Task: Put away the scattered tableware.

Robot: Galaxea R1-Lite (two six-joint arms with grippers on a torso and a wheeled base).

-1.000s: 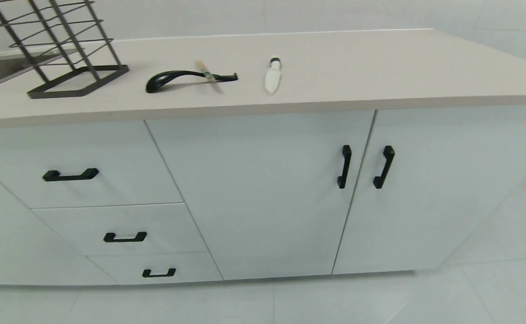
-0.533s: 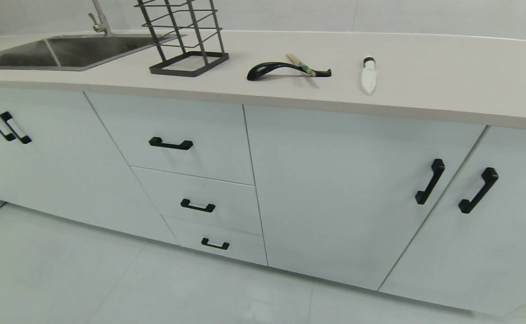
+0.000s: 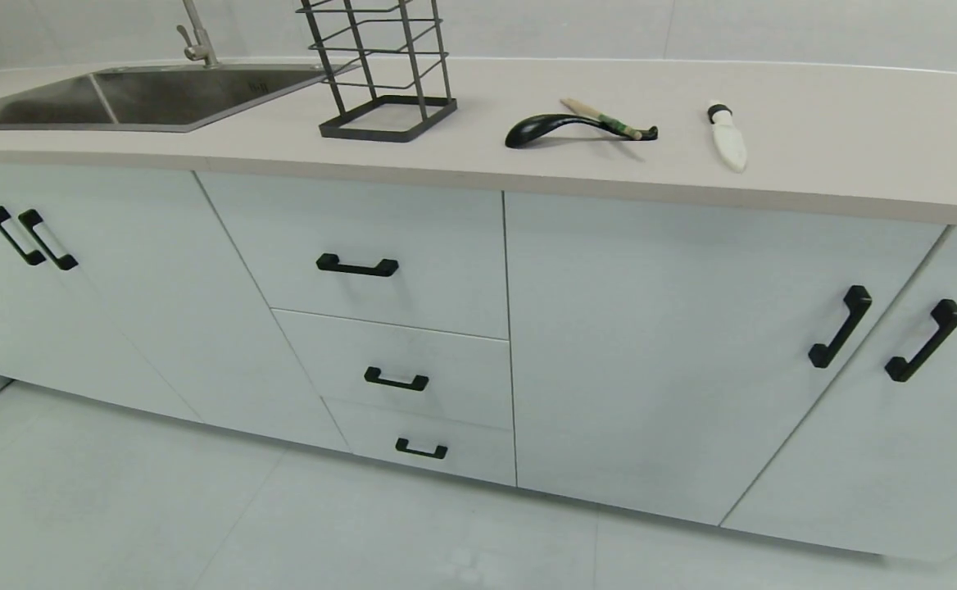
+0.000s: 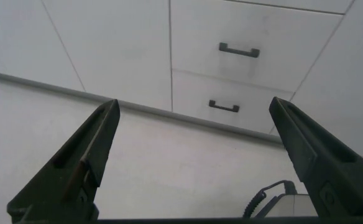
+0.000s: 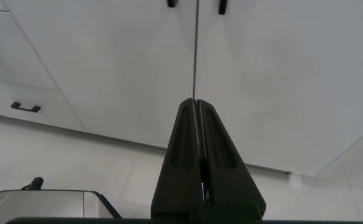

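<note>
Three pieces of tableware lie on the surface (image 3: 823,115): one black spoon (image 3: 537,129), one wooden-handled tool (image 3: 600,119) resting across the spoon's handle, and one white utensil with a black band (image 3: 728,143) near them on the right. One black wire rack (image 3: 387,111) stands between these and the one sink (image 3: 142,90). Below sit three stacked drawers (image 3: 454,360). On the left gripper (image 4: 194,107) the fingers stand wide apart over the floor (image 4: 169,168), holding nothing. On the right gripper (image 5: 197,104) the fingers are pressed together, empty, facing the cabinet doors (image 5: 275,74).
</note>
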